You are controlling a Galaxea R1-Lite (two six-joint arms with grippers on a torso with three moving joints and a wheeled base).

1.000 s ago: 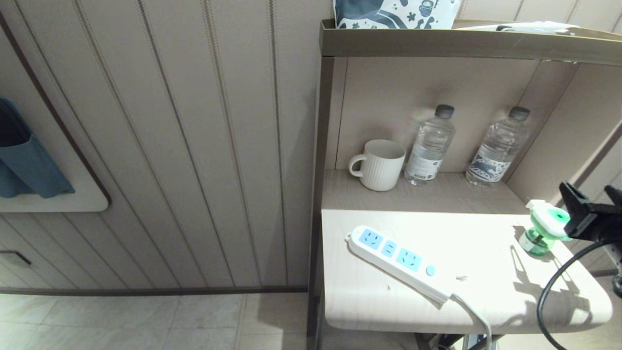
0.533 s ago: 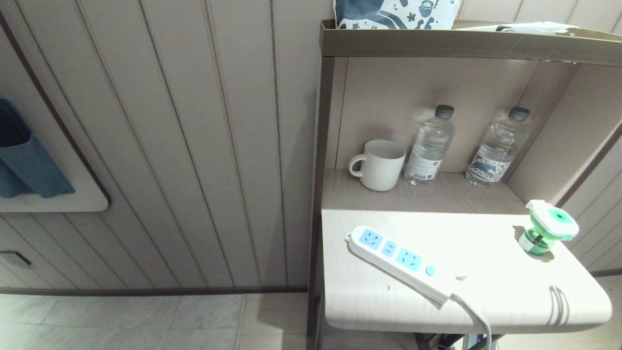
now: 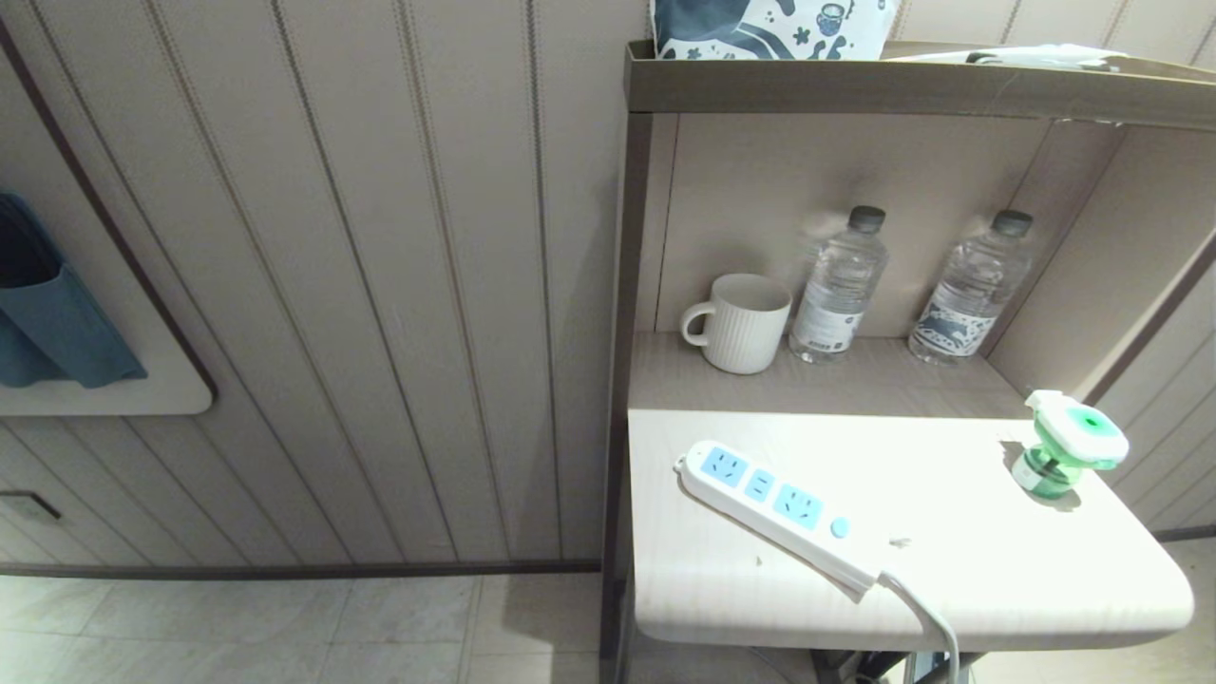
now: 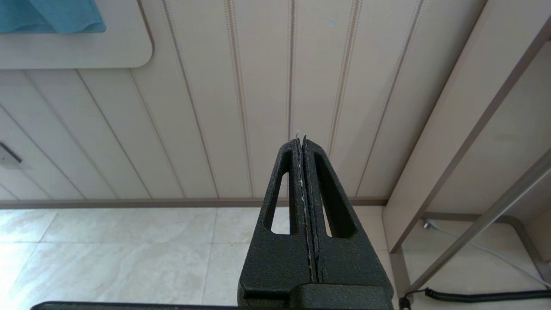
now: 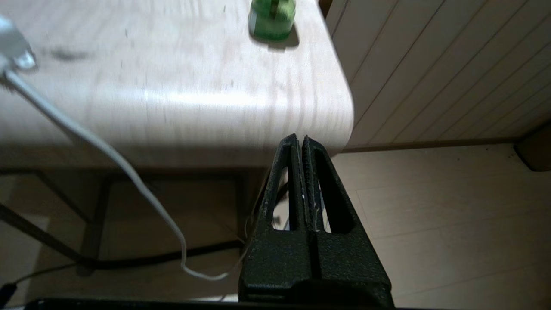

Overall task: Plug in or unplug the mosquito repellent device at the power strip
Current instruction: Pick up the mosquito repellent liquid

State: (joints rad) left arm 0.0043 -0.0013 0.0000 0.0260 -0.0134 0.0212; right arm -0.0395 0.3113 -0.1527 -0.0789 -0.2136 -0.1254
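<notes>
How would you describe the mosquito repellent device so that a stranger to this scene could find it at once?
Start at the pale wooden table under the shelf. On its far right corner, away from the white power strip, stands the mosquito repellent device. Its green round head and green bottle set it apart from the clear water bottles behind.

Device point(image 3: 1072, 445) right of power strip point(image 3: 774, 513)

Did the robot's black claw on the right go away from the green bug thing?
Yes. The right end effector has left the head view; a second ago it hung beside the mosquito repellent device. It now sits shut, below the table edge.
</notes>
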